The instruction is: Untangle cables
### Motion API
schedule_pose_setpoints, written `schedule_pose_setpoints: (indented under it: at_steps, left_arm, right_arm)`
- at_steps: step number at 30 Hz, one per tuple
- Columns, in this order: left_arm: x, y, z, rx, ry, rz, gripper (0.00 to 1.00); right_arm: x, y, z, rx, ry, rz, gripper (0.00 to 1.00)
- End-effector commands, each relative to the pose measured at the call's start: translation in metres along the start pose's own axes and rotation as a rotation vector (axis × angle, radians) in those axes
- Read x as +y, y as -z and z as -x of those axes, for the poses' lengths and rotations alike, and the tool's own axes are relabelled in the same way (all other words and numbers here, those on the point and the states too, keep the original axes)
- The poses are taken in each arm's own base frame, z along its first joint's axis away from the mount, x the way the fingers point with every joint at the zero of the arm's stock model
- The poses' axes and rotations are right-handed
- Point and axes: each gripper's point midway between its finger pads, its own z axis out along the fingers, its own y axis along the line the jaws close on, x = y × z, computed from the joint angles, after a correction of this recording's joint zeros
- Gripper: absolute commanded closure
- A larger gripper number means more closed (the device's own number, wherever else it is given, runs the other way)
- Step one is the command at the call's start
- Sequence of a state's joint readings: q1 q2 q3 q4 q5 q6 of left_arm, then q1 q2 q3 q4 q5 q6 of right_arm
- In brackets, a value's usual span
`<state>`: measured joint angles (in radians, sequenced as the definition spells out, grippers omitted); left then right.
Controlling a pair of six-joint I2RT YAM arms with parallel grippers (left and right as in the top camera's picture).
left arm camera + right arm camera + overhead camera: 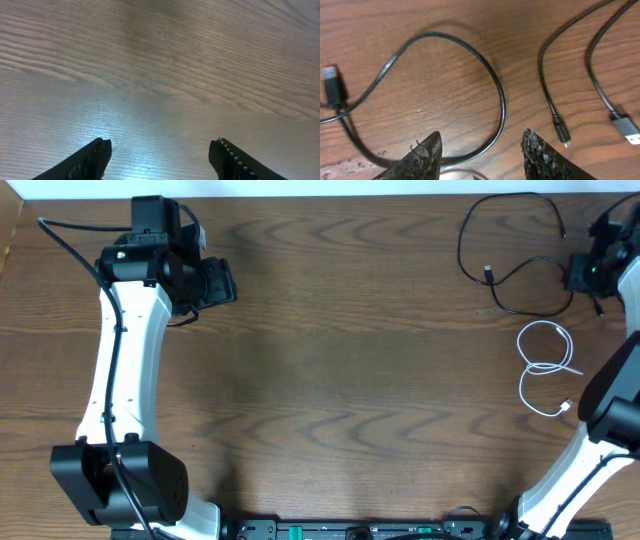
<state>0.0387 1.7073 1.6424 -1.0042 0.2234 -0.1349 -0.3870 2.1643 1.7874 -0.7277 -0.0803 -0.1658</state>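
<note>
Thin black cables (461, 242) lie looped at the table's far right, one small plug end (488, 272) pointing inward. A white cable (535, 366) lies in a figure-eight nearer the front. My right gripper (583, 272) is beside the black loops. In the right wrist view it (482, 142) is open, low over a black cable loop (492, 80) that runs between its fingertips, untouched as far as I can see. A USB plug (332, 85) lies left, two plug ends (561, 129) right. My left gripper (225, 280), (160, 147) is open and empty over bare wood far left.
The wooden table (340, 360) stretches between the two arms. A thick black wire (70, 245) hangs along the left arm. The table's right edge is close behind the right gripper. The arm bases (120, 485) stand at the front.
</note>
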Motion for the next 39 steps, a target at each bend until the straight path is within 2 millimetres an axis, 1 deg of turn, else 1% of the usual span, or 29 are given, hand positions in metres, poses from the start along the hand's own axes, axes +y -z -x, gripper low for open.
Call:
schedule_pose_setpoints:
  at_steps: [1,6,8,10,12,15,17,20,21,24,26,28,30,33,34,35,36,38,39]
  left_arm:
    - [0.002,-0.003,-0.003,0.014,0.01,0.003,0.32]
    - [0.002,-0.003,-0.003,0.014,0.01,0.003,0.32]
    - [0.002,-0.003,-0.003,0.014,0.01,0.003,0.32]
    - [0.002,-0.003,-0.002,0.014,0.01,0.003,0.32]
    - [0.002,-0.003,-0.002,0.013,0.01,0.003,0.32]
    - [0.002,-0.003,-0.002,0.014,0.01,0.003,0.32]
    - [0.002,-0.003,-0.002,0.013,0.01,0.003,0.32]
    - [0.002,-0.003,-0.002,0.014,0.01,0.003,0.32]
    - [0.002,-0.003,-0.002,0.014,0.01,0.003,0.31]
    - [0.002,-0.003,-0.003,0.014,0.011,0.003,0.32]
    - [0.002,-0.003,-0.003,0.014,0.01,0.003,0.32]
    - [0.002,-0.003,-0.003,0.015,0.01,0.003,0.32]
    - [0.002,-0.003,-0.003,0.014,0.011,0.003,0.32]
    - [0.0,-0.003,-0.003,0.015,0.011,0.001,0.31]
    - [-0.001,-0.004,-0.003,0.016,0.008,0.0,0.32]
    - [-0.002,-0.004,-0.003,0.016,0.006,-0.001,0.32]
    - [-0.002,-0.004,-0.004,0.017,0.004,-0.001,0.32]
    - [-0.003,-0.004,-0.004,0.017,0.002,-0.002,0.32]
    - [-0.003,-0.004,-0.004,0.017,0.001,-0.002,0.31]
  right_arm:
    - [-0.001,-0.028,-0.017,0.051,-0.015,0.02,0.53]
    - [-0.004,-0.046,-0.019,0.052,-0.093,0.019,0.51]
    - [-0.005,-0.049,-0.018,0.047,-0.123,0.019,0.5]
    - [-0.004,-0.048,-0.015,0.036,-0.126,0.027,0.46]
    - [-0.005,-0.042,-0.006,0.024,-0.145,0.025,0.41]
    - [-0.007,-0.033,0.004,0.011,-0.158,0.022,0.38]
    - [-0.01,-0.031,0.008,0.01,-0.162,0.02,0.38]
    - [-0.009,-0.04,0.005,0.032,-0.147,0.042,0.38]
    - [-0.006,-0.046,0.002,0.041,-0.138,0.062,0.4]
    - [-0.004,-0.066,-0.01,0.078,-0.141,0.072,0.5]
    - [-0.003,-0.078,-0.017,0.099,-0.148,0.079,0.53]
    - [-0.003,-0.086,-0.022,0.107,-0.15,0.086,0.54]
    - [-0.003,-0.09,-0.023,0.108,-0.15,0.086,0.54]
    - [-0.003,-0.091,-0.018,0.089,-0.157,0.088,0.54]
    - [-0.003,-0.091,-0.017,0.085,-0.166,0.088,0.56]
    - [-0.002,-0.091,-0.017,0.083,-0.174,0.09,0.6]
    - [-0.002,-0.091,-0.016,0.083,-0.182,0.092,0.66]
    - [0.0,-0.09,-0.015,0.081,-0.2,0.102,0.85]
    - [0.001,-0.087,-0.012,0.079,-0.209,0.109,0.96]
